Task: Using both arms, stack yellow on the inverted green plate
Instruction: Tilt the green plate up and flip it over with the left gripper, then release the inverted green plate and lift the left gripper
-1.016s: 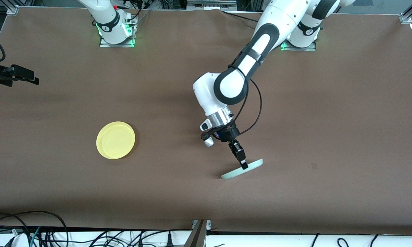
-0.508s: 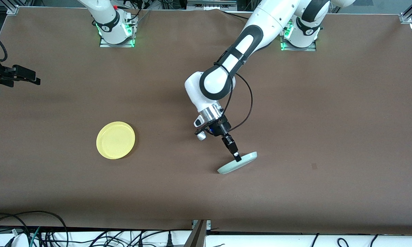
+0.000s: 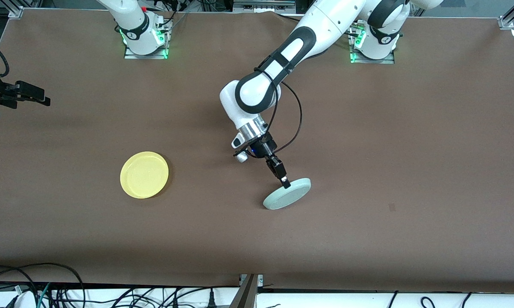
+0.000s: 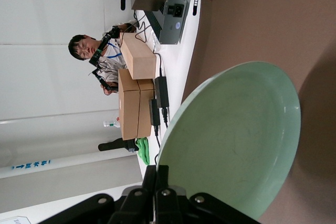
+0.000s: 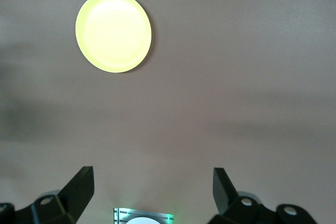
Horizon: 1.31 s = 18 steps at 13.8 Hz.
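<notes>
The left claw (image 3: pixel 285 184) pinches the rim of the green plate (image 3: pixel 288 194), holding it tilted with its lower edge at the brown bench (image 3: pixel 411 141), near the middle. The yellow plate (image 3: pixel 144 174) lies flat on the bench toward the right arm's end, well apart, nothing between them. The right claw (image 5: pixel 152 187) hangs high over the bench, spread wide and empty, waiting. Cables (image 3: pixel 47 286) tangle along the bench's near edge.

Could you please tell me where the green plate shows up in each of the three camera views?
Front view: green plate tilted on the brown table, its rim pinched by the left gripper.
Left wrist view: plate fills the centre.
Right wrist view: not in it.
Shared landmark: the brown table.
</notes>
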{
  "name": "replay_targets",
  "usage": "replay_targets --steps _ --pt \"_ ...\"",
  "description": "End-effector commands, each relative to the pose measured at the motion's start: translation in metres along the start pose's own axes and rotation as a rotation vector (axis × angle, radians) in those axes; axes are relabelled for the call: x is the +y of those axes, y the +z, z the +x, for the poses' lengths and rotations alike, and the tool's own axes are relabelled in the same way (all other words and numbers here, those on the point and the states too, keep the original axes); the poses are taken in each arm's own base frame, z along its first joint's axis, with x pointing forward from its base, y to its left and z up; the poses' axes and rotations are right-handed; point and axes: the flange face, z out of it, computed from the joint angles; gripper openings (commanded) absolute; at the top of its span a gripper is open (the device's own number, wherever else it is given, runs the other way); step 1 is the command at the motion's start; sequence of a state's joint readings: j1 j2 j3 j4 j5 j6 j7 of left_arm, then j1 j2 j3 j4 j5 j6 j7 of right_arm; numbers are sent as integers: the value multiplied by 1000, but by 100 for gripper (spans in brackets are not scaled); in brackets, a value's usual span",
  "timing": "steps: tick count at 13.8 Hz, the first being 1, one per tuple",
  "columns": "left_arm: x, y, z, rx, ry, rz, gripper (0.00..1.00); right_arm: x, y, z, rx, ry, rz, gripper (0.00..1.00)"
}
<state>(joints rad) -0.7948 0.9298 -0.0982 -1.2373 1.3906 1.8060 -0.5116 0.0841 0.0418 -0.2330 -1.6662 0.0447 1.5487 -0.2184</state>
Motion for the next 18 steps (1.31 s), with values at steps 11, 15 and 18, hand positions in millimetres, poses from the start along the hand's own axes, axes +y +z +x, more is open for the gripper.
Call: replay_targets --steps 11,15,18 --pt "76 -88 8 -34 -172 -338 2 -1 -5 0 11 -1 16 100" --pt "80 -100 7 -53 -213 -386 5 7 -3 0 9 13 17 100" --pt "81 -102 7 -96 -263 -451 100 6 0 2 1 11 15 100"
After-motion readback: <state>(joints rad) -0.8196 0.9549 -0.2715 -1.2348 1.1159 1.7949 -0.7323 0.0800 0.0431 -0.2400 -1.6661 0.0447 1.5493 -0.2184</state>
